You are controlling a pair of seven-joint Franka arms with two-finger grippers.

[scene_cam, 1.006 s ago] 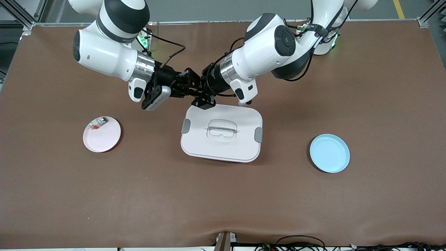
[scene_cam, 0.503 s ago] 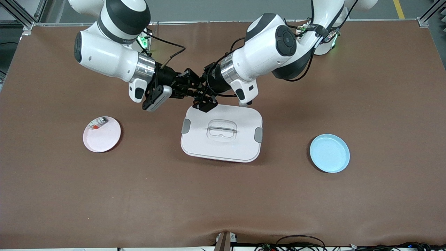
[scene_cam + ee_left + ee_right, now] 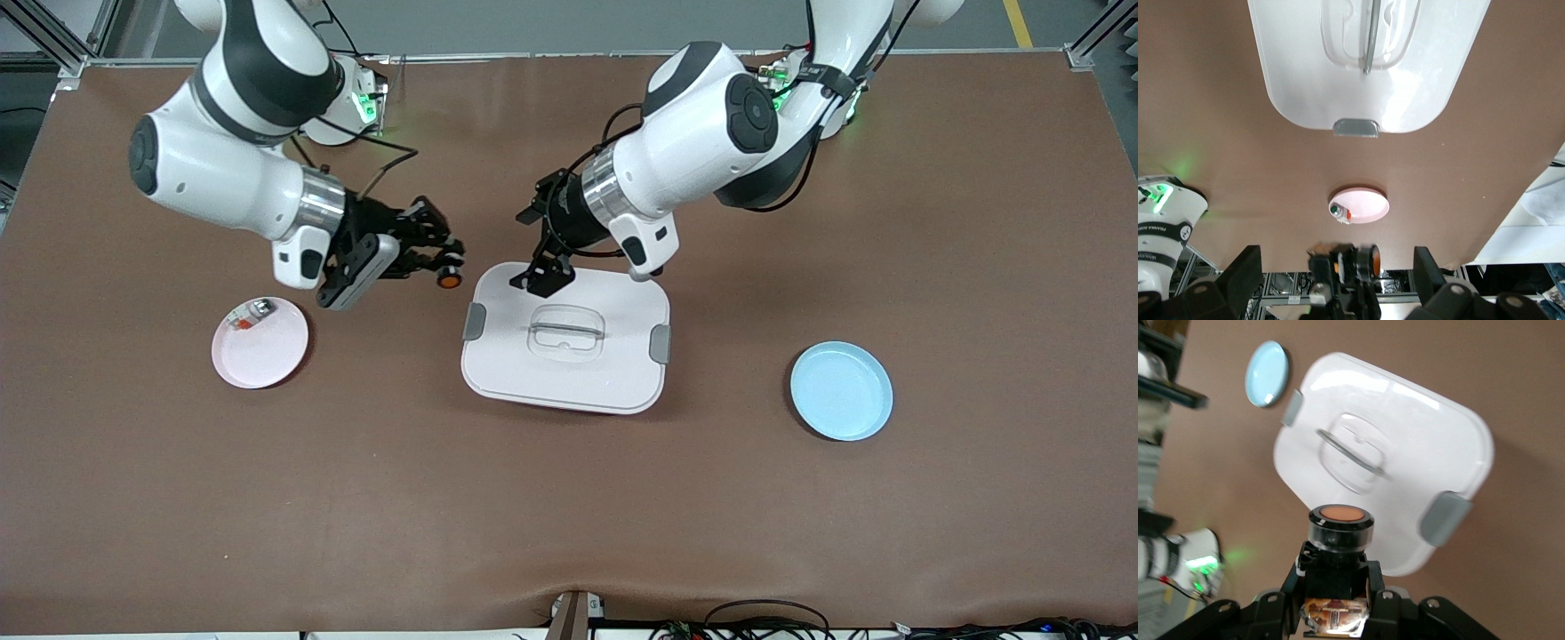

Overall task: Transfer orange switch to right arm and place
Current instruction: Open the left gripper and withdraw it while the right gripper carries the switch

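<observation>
The orange switch, a stubby black cylinder with an orange cap, is up in the air in my right gripper, which is shut on its black body. It hangs over bare table between the pink plate and the white lidded box. In the right wrist view the switch stands cap-up between the fingers. My left gripper is open and holds nothing, over the box's edge nearest the robots. In the left wrist view its fingers stand wide apart, with the switch farther off.
On the pink plate lies a small silvery piece with a red-orange mark. A light blue plate with nothing on it sits toward the left arm's end of the table. The box's lid has a clear handle and grey clips.
The left gripper opened and let go of the switch. The right arm carried the switch away from it toward the pink plate.
</observation>
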